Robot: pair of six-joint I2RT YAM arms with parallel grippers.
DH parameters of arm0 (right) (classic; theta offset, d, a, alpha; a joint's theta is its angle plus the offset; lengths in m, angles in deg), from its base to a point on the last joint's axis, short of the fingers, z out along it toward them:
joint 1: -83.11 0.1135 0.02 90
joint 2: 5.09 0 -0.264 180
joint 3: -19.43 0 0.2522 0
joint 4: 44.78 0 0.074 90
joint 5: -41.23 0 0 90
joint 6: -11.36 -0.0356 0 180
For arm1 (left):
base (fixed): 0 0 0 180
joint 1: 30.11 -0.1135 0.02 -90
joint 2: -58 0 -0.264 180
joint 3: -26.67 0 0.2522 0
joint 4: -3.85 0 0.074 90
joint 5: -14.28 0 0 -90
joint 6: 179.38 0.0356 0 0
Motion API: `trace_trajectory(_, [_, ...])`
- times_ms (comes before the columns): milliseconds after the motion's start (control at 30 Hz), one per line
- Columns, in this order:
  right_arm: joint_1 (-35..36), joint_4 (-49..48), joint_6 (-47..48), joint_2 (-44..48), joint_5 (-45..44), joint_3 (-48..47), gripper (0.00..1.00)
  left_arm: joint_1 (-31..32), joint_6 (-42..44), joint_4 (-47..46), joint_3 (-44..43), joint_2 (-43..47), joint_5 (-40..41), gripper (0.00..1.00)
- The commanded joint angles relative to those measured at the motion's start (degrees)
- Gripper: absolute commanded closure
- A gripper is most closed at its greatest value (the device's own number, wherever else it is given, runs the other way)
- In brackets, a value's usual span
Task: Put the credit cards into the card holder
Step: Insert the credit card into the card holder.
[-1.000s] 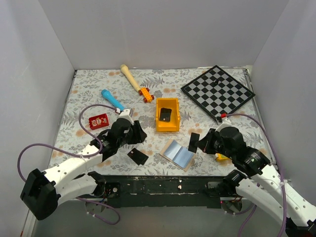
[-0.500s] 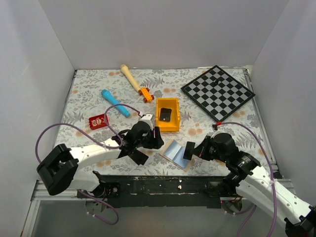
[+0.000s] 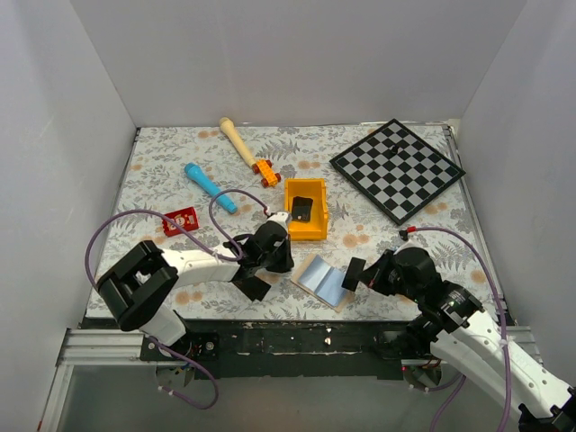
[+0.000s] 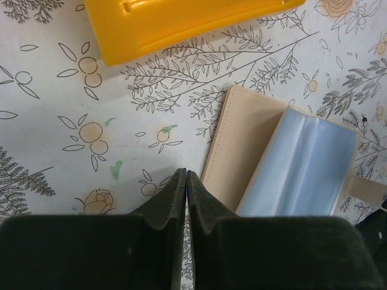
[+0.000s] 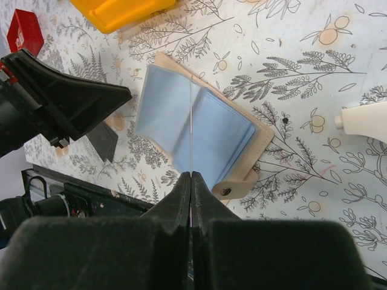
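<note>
The tan card holder (image 3: 322, 281) lies open on the table, its pale blue pockets (image 5: 199, 127) facing up and its snap tab (image 5: 233, 188) at the near right. My right gripper (image 5: 191, 175) is shut on a dark credit card (image 3: 354, 273), which stands edge-on over the pockets. My left gripper (image 4: 186, 173) is shut with nothing visible in it, just left of the card holder (image 4: 290, 163). A black card (image 3: 252, 286) lies flat beneath the left arm. A red box (image 3: 181, 219) lies further left. Another black card (image 3: 301, 209) sits in the yellow bin (image 3: 306, 234).
A chessboard (image 3: 397, 169) lies at the back right. A blue marker (image 3: 207, 183), a wooden stick (image 3: 238, 141) and an orange toy (image 3: 265, 171) are at the back left. A white object (image 5: 363, 121) lies right of the holder. The table's front edge is close below.
My left arm swung right to the card holder's left edge and its jaws closed. My right gripper lowered its card over the holder's pockets.
</note>
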State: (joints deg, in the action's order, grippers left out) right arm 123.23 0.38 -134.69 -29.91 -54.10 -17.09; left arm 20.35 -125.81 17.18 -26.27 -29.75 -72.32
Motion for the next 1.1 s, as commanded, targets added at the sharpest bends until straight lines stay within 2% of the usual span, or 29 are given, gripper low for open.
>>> trace_trajectory(0, [-0.22,1.65,-0.64,0.47,-1.8,-1.93,0.99,1.04,-0.31,-2.03,-0.81,-0.32,-1.9,0.97])
trace_trajectory(467, [-0.22,1.21,-0.11,-0.05,-1.71,-1.76,0.99,8.34,-9.27,-2.56,5.78,-0.06,-1.55,0.98])
trace_trajectory(800, [-0.22,0.33,0.33,-1.72,0.05,-1.23,0.99,14.22,-13.85,-2.04,6.48,1.87,-2.69,0.99])
trace_trajectory(1000, [-0.22,-0.89,0.77,-1.99,2.24,0.26,0.99,16.08,-14.64,0.08,6.4,5.29,-2.44,0.99])
trace_trajectory(1067, [-0.22,-2.65,1.56,-1.99,4.61,1.23,0.99,16.08,-13.94,4.28,6.14,7.93,-0.6,0.99])
